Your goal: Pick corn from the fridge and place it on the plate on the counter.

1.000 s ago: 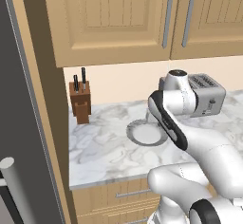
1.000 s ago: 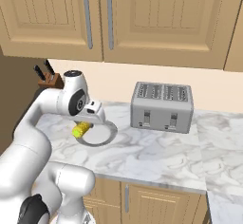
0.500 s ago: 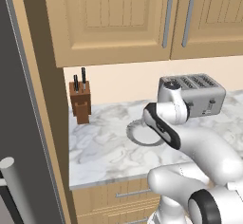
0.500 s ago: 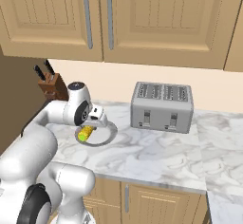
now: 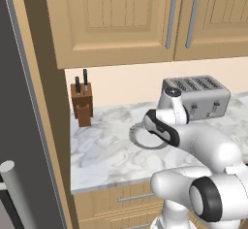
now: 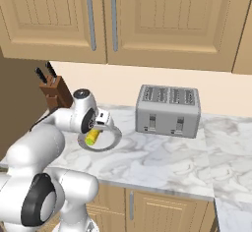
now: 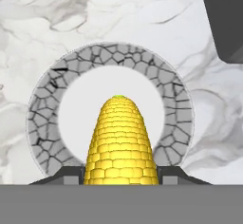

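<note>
The claw (image 7: 121,173) grips the corn (image 7: 121,144) between its two dark tips, jaws closed tight on the cob's thick end, and hangs directly over the plate (image 7: 42,118), the cob's green-tipped point aimed at the plain middle of the dish. In the right base view the yellow cob (image 6: 92,137) sits low inside the plate's rim (image 6: 114,140), close to touching, though contact cannot be confirmed. The plate lies toward the left end of the marble counter (image 6: 162,159), roughly midway between front edge and back wall. Farther back, a knife block (image 5: 83,105) stands in the counter's left rear corner, and a silver toaster (image 6: 168,110) occupies the rear to the right of the plate. The fridge (image 5: 22,126) rises as a dark wall off the counter's left end. The placing looks nearly done, with release remaining. The risk appears to lie there: let go point-down or from too high, the rounded cob could topple and roll over the shallow rim onto the marble.
</note>
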You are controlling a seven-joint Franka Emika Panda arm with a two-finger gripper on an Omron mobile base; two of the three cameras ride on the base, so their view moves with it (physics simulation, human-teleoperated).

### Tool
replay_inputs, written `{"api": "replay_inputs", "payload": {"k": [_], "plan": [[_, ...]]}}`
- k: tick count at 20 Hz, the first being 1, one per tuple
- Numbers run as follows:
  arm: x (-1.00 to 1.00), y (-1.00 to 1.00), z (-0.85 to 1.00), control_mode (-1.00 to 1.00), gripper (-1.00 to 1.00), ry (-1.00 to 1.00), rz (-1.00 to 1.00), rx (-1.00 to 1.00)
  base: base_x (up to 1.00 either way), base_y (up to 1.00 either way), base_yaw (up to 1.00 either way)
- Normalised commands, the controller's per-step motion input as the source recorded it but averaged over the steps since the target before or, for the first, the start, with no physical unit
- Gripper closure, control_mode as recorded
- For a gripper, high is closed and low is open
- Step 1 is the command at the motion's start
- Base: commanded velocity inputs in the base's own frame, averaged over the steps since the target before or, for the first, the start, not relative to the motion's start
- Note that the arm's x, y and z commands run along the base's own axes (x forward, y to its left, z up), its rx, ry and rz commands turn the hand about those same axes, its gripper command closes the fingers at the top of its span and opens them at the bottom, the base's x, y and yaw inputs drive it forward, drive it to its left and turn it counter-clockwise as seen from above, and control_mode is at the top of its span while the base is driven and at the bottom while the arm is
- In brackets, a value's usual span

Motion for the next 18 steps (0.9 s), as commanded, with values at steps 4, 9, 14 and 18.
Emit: {"api": "replay_inputs", "payload": {"k": [4,9,14,18], "plan": [[0.06,-0.03,-0.25,-1.00,1.00,-0.10,0.00,0.00,0.00,0.00,0.00],[0.01,0.00,-0.25,-1.00,1.00,-0.08,0.00,0.00,0.00,0.00,0.00],[0.02,0.00,-0.22,-1.00,1.00,-0.05,0.00,0.00,0.00,0.00,0.00],[0.11,0.00,-0.03,-1.00,1.00,-0.02,0.00,0.00,0.00,0.00,0.00]]}}
